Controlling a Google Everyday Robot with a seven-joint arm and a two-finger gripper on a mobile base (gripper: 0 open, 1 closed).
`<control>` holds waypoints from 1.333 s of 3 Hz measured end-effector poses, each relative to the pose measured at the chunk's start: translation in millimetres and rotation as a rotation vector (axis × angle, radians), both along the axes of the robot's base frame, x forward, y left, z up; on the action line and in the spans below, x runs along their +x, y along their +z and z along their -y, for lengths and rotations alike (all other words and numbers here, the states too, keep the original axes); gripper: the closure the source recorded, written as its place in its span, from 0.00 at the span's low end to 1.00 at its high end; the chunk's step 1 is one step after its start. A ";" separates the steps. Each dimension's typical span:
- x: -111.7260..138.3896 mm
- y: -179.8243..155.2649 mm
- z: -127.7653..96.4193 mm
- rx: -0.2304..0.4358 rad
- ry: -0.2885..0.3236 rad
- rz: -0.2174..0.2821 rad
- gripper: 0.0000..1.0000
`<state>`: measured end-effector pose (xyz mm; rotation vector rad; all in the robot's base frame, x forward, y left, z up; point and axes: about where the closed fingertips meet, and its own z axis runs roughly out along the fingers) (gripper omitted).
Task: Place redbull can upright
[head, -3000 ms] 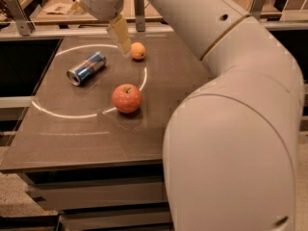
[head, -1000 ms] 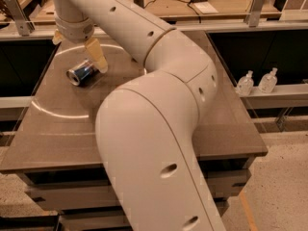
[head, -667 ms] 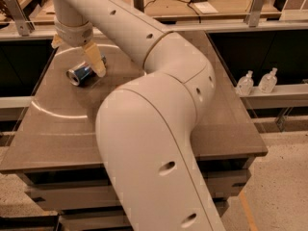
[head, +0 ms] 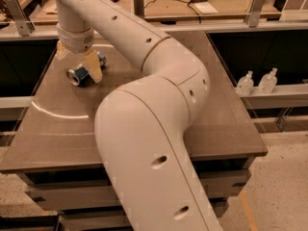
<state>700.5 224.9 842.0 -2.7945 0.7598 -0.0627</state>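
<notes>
The redbull can [head: 81, 73] lies on its side at the back left of the brown table [head: 57, 129], with its silver end facing front left. My gripper [head: 78, 61] hangs from the wrist right above the can. Its tan fingers [head: 94, 67] are spread open, one on each side of the can. The can's middle is partly hidden by the gripper. The apple does not show; my large white arm covers the middle of the table.
Two clear bottles [head: 245, 83] stand on a ledge to the right of the table. A bench with cables and papers [head: 202, 4] runs along the back, behind metal posts [head: 14, 13]. The table's front edge is near me.
My gripper has moved from beside the can to straddle it and has come lower. The can has stayed lying in the same place.
</notes>
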 end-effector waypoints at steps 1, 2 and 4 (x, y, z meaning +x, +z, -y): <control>-2.1 -12.7 3.8 -0.024 0.034 -0.034 0.41; -2.1 -6.8 3.9 -0.024 0.034 -0.035 0.64; -5.7 15.7 18.2 0.010 0.074 -0.005 1.00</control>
